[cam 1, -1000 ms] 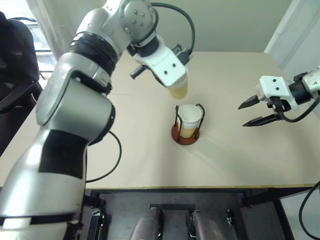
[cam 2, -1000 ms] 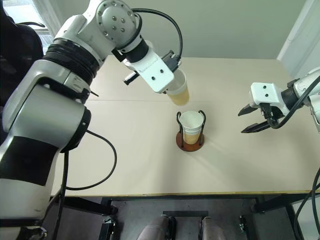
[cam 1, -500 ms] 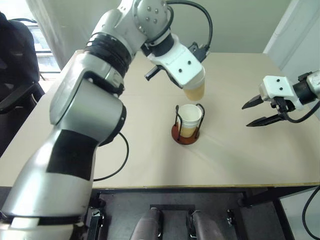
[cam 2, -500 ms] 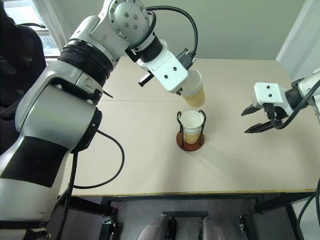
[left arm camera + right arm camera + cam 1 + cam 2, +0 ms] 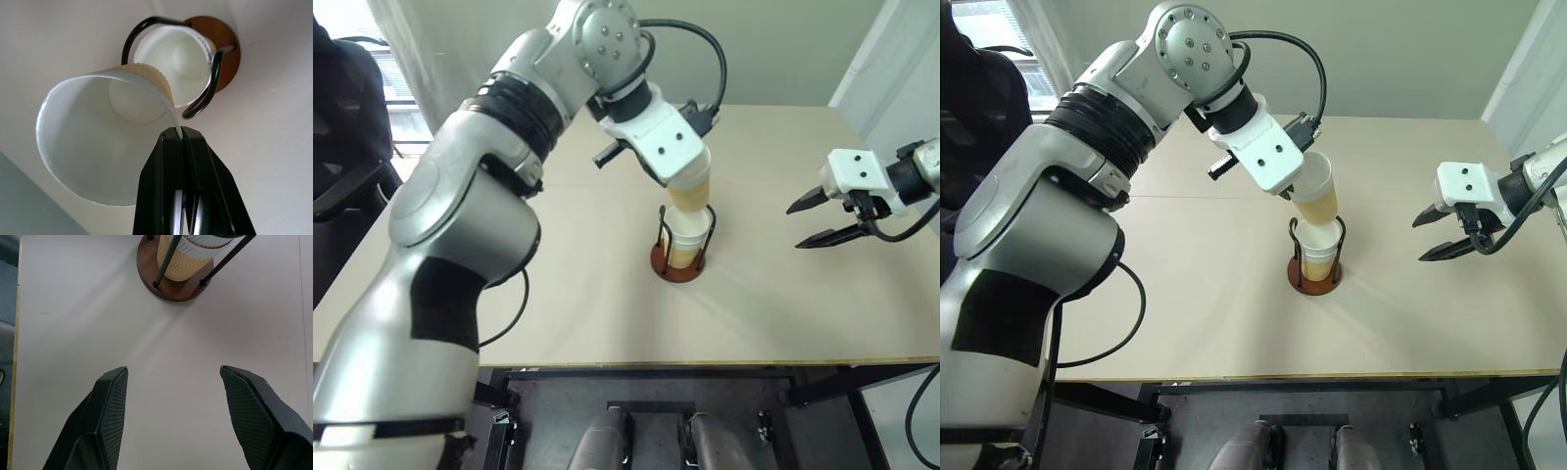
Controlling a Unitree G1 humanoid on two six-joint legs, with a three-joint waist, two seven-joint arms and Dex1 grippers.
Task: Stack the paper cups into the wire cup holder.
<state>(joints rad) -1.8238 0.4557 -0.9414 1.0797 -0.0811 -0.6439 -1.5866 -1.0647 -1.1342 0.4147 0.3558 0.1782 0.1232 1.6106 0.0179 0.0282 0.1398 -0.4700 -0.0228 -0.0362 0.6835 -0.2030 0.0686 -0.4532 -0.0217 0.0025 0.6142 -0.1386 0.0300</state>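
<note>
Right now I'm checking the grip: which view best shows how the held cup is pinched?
The left wrist view: the left fingers close on the held cup's rim wall, one inside, one outside. Both eye views show only its tan side below the white wrist, tilted over the holder; the grip is hidden.

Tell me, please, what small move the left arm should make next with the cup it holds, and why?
Probably straighten the held cup and lower it. The left gripper pinches its rim, and it hangs tilted, its bottom just above the cup already seated in the wire cup holder, not yet nested.
</note>
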